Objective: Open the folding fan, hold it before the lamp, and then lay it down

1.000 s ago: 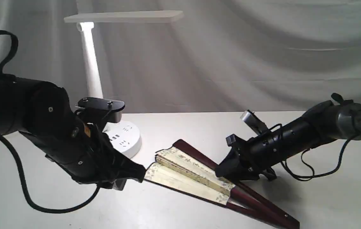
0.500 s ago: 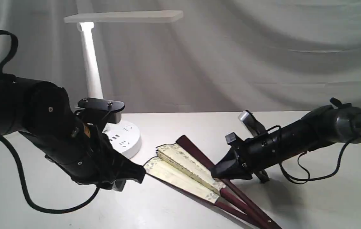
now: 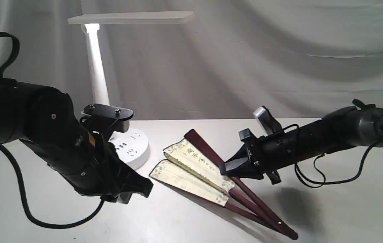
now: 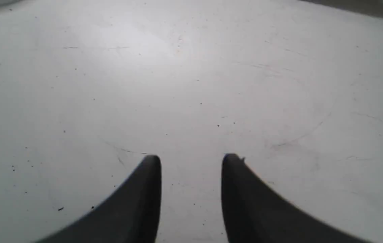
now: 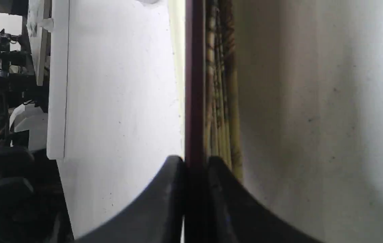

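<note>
The folding fan (image 3: 191, 168) is partly spread, with two cream pleated bundles and dark maroon ribs meeting at a pivot low on the right. It hangs tilted a little above the white table (image 3: 184, 222), casting a shadow. My right gripper (image 3: 225, 168) is shut on the fan's upper maroon guard (image 5: 194, 84); the right gripper (image 5: 195, 162) shows pleats beside it. My left gripper (image 3: 145, 187) sits just left of the fan's leaf end, apart from it. The left gripper (image 4: 191, 160) is open over bare table. The lamp (image 3: 95, 67) stands lit at the back left.
The lamp's round base (image 3: 134, 148) with sockets sits right behind my left arm, and its flat head (image 3: 130, 17) reaches out above. A grey curtain (image 3: 279, 60) closes the back. Black cables trail from both arms onto the table.
My right gripper has risen and shifted left with the guard, lifting the fan; its pivot slid left and the leaf end drew clear of my left gripper, which barely moved.
</note>
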